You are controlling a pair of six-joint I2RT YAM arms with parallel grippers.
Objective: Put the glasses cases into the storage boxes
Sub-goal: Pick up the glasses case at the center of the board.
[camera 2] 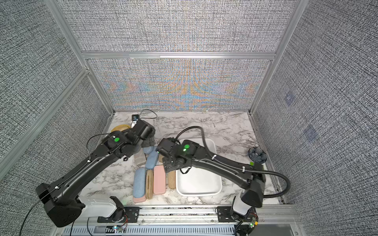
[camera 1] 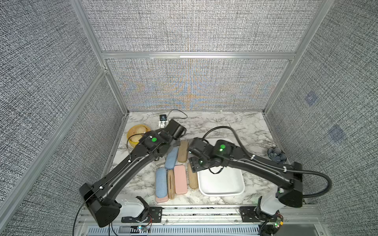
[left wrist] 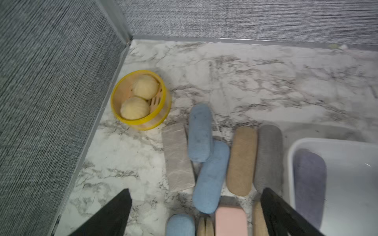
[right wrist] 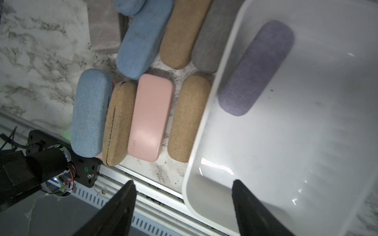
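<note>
- One lavender case (right wrist: 255, 67) lies in the tray (right wrist: 306, 143), just ahead of my right gripper (right wrist: 183, 181); the rest crowd the table (left wrist: 245, 71) beside it.
- Both grippers gape wide, empty; my left gripper (left wrist: 196, 190) hovers over a blue case (left wrist: 210, 177).
- I judge them light, stiff, cloth-covered: pinch across the narrow width.
- Touching neighbours leave little finger room; the steamer basket (left wrist: 141, 100) sits clear, farther ahead.

roomy tray (right wrist: 286, 143), cases (right wrist: 150, 116) tightly packed
</note>
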